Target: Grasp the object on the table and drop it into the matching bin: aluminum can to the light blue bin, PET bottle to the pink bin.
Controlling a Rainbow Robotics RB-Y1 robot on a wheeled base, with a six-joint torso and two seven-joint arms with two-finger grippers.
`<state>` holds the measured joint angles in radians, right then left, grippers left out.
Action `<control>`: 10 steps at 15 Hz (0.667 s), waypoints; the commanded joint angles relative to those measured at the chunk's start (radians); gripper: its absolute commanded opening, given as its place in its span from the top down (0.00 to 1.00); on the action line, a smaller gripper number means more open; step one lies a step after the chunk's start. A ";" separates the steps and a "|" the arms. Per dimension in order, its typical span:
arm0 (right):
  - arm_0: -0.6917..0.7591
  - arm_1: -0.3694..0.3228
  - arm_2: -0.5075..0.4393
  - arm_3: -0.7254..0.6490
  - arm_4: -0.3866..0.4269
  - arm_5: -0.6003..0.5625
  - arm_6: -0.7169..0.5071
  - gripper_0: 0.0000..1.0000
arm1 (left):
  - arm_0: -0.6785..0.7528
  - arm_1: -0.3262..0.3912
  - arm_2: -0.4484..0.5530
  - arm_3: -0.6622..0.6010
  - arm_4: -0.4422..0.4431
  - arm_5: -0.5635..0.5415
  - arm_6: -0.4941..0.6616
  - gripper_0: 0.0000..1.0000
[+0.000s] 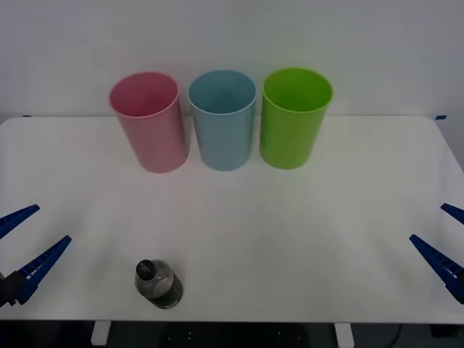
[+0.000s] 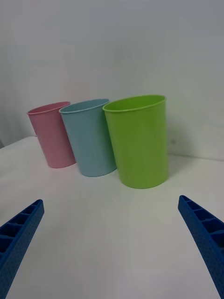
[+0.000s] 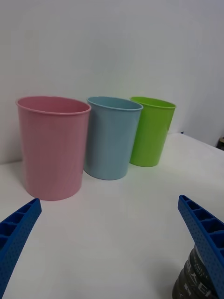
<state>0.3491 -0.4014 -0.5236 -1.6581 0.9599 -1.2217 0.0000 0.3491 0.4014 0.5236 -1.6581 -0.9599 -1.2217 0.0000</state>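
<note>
Front view: the bottle point(image 1: 158, 283) stands upright near the table's point(image 1: 290, 217) front edge, just right of the left gripper point(image 1: 23, 241), not touching it. Both the left one and the right gripper point(image 1: 446, 239) sit spread wide with nothing held, partly cut off at the sides. Pink bin point(image 1: 148, 121), light blue bin point(image 1: 222, 119) and green bin point(image 1: 293, 117) line the back.

Right wrist view: fingers point(image 2: 203, 238) apart, the three bins ahead.

Left wrist view: fingers point(image 3: 205, 236) apart too; the bottle point(image 3: 191, 278) peeks out beside one, mostly hidden, label unreadable.
</note>
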 commanded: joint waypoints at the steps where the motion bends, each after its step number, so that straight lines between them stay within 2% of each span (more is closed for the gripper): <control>1: 0.000 0.000 0.000 0.000 0.000 0.000 0.000 0.00 | 0.000 0.000 0.000 0.000 0.000 0.000 0.000 0.00; 2: 0.000 0.000 0.000 0.000 0.000 0.000 0.000 0.00 | -0.004 -0.029 -0.005 0.017 0.006 0.001 0.000 0.00; 7: 0.000 0.000 0.000 0.000 0.000 0.000 0.000 0.00 | 0.001 0.007 -0.027 0.018 0.021 0.002 -0.009 0.00; 10: 0.000 0.000 0.000 0.000 0.000 0.000 0.000 0.00 | 0.011 0.040 -0.045 0.018 -0.028 -0.012 -0.031 0.00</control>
<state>0.3491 -0.4015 -0.5237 -1.6582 0.9599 -1.2217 0.0000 0.3589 0.4320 0.4850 -1.6398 -0.9720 -1.2275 -0.0240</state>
